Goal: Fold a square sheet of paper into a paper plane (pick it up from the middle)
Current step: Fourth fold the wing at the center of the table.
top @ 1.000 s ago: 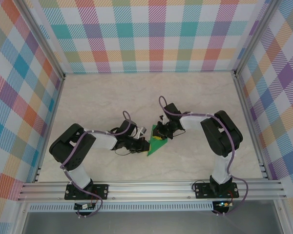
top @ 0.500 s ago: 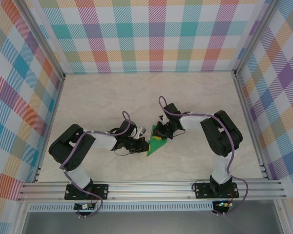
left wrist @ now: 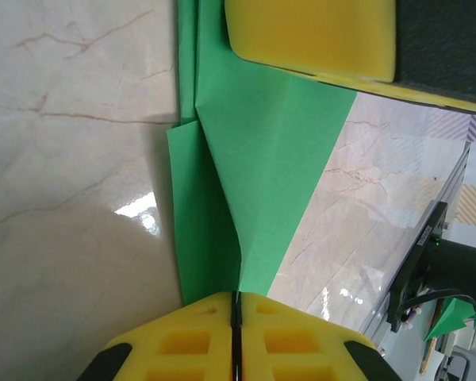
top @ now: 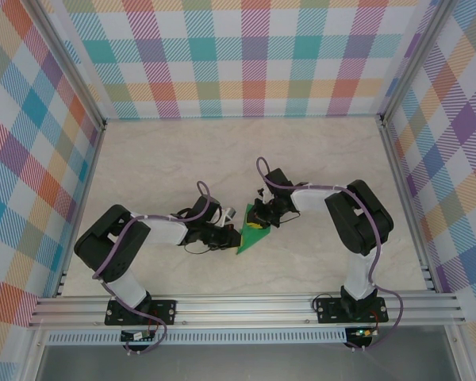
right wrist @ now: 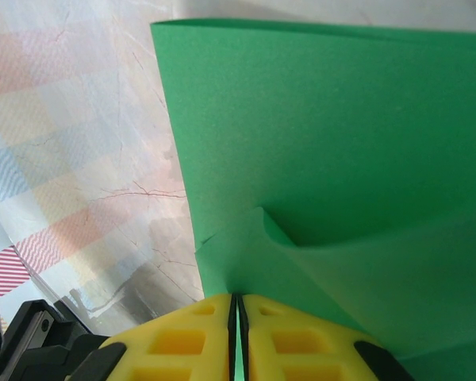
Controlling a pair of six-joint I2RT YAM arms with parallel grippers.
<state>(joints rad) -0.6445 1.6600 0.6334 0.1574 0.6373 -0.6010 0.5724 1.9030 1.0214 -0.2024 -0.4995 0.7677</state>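
In the overhead view the two wrists crowd together at frame centre and cover most of the green paper, so only a pointed wedge of it shows below them on the table. Its full outline cannot be made out. The left gripper is clenched, its yellow fingers meeting at the bottom of its wrist view, where the raised fold ridge of the paper runs into their seam. How deep the paper sits there is hidden. The right gripper is likewise clamped shut on the paper, a green sliver showing in the slit. The sheet runs off that view's right edge. One right finger pad presses onto the paper at the top of the left wrist view, cut off by the frame. A black bracket stands at lower right, blurred. Plaid walls surround the table.
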